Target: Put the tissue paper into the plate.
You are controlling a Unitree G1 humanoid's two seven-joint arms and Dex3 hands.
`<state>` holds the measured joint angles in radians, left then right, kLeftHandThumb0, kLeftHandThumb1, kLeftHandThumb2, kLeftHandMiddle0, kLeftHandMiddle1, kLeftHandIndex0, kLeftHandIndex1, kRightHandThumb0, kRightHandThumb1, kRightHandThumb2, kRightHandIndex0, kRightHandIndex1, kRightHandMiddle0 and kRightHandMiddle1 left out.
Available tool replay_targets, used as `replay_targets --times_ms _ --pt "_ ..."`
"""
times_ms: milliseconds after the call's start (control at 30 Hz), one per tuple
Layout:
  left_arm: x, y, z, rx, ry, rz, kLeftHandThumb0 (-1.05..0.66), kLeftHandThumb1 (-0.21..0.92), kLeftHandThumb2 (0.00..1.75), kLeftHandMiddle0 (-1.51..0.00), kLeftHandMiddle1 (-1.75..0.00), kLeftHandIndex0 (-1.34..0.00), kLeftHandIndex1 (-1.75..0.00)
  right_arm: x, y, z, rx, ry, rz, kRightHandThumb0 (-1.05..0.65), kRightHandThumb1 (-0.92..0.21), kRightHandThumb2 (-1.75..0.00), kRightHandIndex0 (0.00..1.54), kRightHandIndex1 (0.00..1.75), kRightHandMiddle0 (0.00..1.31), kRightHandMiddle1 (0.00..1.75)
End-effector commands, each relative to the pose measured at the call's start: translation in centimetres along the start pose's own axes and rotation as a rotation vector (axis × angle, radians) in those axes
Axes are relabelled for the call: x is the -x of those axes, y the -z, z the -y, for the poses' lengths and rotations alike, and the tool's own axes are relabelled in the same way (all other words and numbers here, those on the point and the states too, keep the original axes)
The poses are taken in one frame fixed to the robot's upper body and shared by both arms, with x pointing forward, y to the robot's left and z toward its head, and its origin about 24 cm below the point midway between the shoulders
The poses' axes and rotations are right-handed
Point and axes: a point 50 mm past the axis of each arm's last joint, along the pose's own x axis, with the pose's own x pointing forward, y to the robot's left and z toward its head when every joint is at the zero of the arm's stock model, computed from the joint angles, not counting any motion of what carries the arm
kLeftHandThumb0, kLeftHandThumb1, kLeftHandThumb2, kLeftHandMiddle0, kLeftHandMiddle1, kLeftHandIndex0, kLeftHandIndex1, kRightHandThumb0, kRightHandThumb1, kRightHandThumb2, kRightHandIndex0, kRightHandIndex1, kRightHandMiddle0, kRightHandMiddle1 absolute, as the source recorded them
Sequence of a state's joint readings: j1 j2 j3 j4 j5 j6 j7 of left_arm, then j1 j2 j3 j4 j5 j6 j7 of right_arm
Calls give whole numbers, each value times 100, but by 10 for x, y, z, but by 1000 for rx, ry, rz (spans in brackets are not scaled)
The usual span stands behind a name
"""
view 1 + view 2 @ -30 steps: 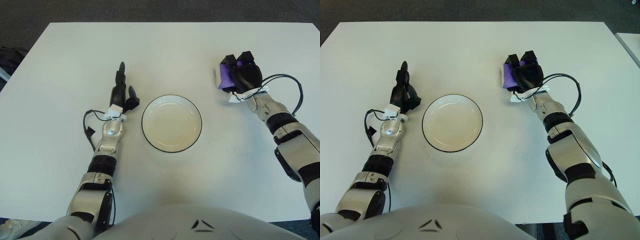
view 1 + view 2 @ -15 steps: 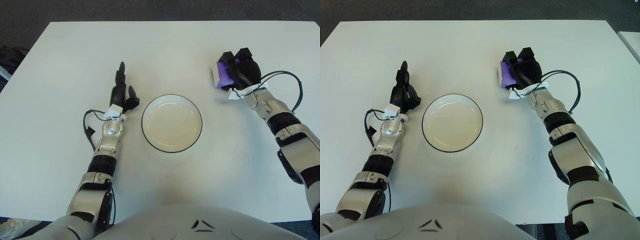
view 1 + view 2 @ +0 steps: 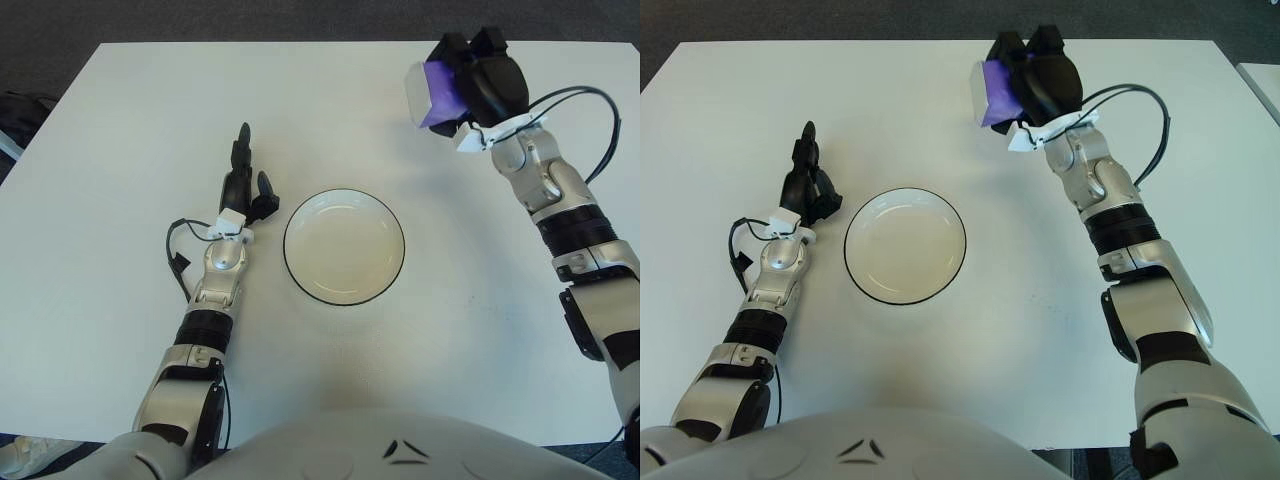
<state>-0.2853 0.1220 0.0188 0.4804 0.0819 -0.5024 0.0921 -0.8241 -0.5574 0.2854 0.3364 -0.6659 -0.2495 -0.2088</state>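
Right hand (image 3: 478, 82) clamped on purple tissue pack (image 3: 428, 92) above worktop (image 3: 120, 300), plate (image 3: 344, 246) empty, left hand (image 3: 243, 188) fingers extended beside plate's left

An office-like or lab-like room is suggested: a plain white worktop (image 3: 120, 330) is set over dark grey carpeted floor (image 3: 300, 20), and nothing domestic is seen. The exact kind of room cannot be told.

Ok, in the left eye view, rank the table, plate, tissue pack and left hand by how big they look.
1. Table, by far.
2. Plate.
3. Left hand, beside the plate on its left.
4. Tissue pack, held raised by the right hand; partly hidden and nearer the camera, so 3 versus 4 is unsure.
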Motion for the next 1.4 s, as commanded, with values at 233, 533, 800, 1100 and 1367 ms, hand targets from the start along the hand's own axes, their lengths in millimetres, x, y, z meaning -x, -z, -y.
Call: replay_targets --times_ms 233,533,800,1100,1367 --pt "45 43 3 -16 24 -227 -78 92 109 -5 0 0 -12 -7 -28 23 -100 96 82 0 -8 -158 82 169 55 175" --pt "45 44 5 -3 4 -229 -77 92 109 -6 0 0 -11 0 -43 26 -188 96 104 0 -6 -160 83 169 56 175" --pt "46 43 5 -3 -2 -224 -76 92 109 -5 0 0 -11 20 -74 19 -339 54 165 0 -5 -161 83 170 57 175" --pt "46 43 5 -9 9 -213 -77 92 110 -5 0 0 -12 50 -104 19 -446 -31 278 0 -4 -163 84 170 58 175" --pt "46 48 2 -81 37 -234 -83 92 112 -2 0 0 -11 67 -120 17 -498 -223 361 0 -3 -164 84 172 59 175"
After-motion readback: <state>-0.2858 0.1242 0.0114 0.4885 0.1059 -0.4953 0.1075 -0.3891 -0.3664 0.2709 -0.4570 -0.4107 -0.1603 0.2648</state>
